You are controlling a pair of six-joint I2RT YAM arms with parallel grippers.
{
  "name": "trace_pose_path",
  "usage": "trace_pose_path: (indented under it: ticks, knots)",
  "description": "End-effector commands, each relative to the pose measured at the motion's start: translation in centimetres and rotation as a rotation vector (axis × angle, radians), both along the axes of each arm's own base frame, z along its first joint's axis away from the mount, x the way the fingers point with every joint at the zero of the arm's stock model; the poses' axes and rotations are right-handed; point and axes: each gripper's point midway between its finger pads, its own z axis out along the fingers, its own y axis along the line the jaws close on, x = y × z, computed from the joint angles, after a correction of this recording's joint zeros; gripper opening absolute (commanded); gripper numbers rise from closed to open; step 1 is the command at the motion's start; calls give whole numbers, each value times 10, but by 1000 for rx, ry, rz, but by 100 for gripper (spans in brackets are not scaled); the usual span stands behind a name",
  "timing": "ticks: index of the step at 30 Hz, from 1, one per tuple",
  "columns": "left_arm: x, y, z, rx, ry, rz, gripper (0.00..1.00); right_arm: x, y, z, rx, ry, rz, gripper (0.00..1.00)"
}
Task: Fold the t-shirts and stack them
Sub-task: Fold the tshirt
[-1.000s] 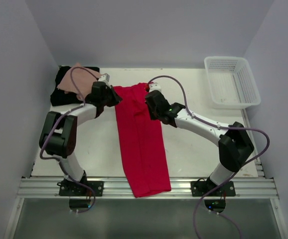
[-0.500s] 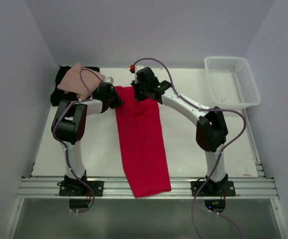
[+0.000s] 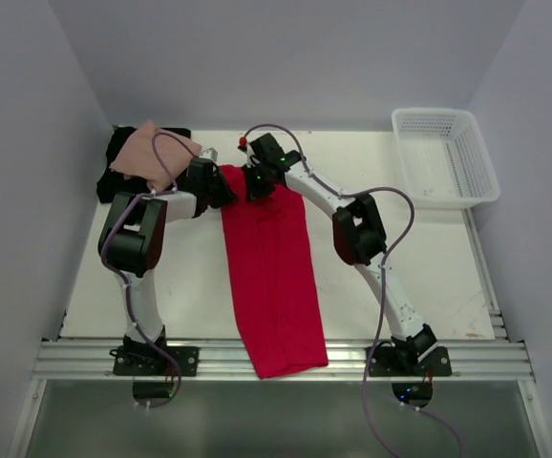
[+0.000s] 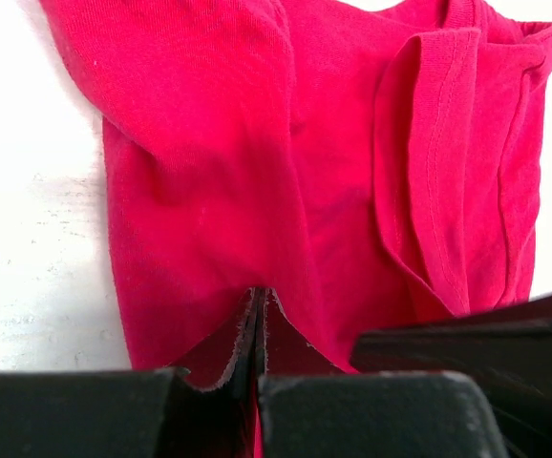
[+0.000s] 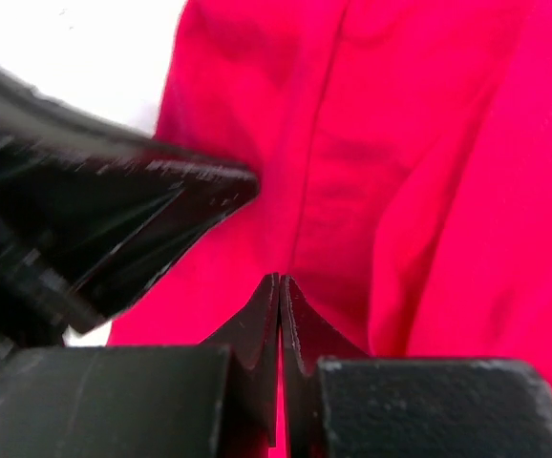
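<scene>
The red t-shirt (image 3: 271, 267) lies as a long narrow strip from the far middle of the table to over the near edge. My left gripper (image 3: 221, 179) is shut on its far left corner; in the left wrist view the closed tips (image 4: 259, 291) pinch red cloth (image 4: 209, 143). My right gripper (image 3: 255, 183) is close beside it, shut but empty just over the far end of the same shirt (image 5: 400, 143), its tips (image 5: 279, 279) closed together. The salmon-pink t-shirt (image 3: 147, 153) lies folded on the black t-shirt (image 3: 118, 183) at the far left.
A white lattice basket (image 3: 445, 157) stands at the far right corner. The right arm reaches across the table to the far left. White walls close in the table on three sides.
My right gripper has swung from the shirt's far right edge up and left, to just beside my left gripper. My left gripper has stayed at the far left corner.
</scene>
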Motion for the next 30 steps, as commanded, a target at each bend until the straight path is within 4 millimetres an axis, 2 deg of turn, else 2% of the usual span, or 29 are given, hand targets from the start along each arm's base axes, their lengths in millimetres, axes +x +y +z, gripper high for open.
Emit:
trace_pose_path:
  ticks: [1, 7, 10, 19, 22, 24, 25, 30]
  knots:
    - [-10, 0, 0, 6, 13, -14, 0, 8, 7, 13, 56, 13, -15, 0]
    - [-12, 0, 2, 9, 11, -18, 0, 25, -11, -3, -41, -36, -122, 0]
    - [-14, 1, 0, 11, 15, -19, 0, 41, -35, -3, -140, -108, -234, 0]
    - [-16, 1, -8, 14, 32, -19, 0, 64, -75, 17, -290, -249, -390, 0]
    - [-17, 3, -12, 21, 39, -18, 0, 66, -81, 24, -297, -268, -413, 0]
    - [-17, 3, -14, 25, 42, -19, 0, 66, -88, 22, -306, -263, -417, 0]
    - [-17, 3, -14, 27, 42, -20, 0, 68, -89, 32, -290, -278, -425, 0]
    - [-17, 3, -17, 26, 48, -22, 0, 72, -96, 45, -269, -307, -423, 0]
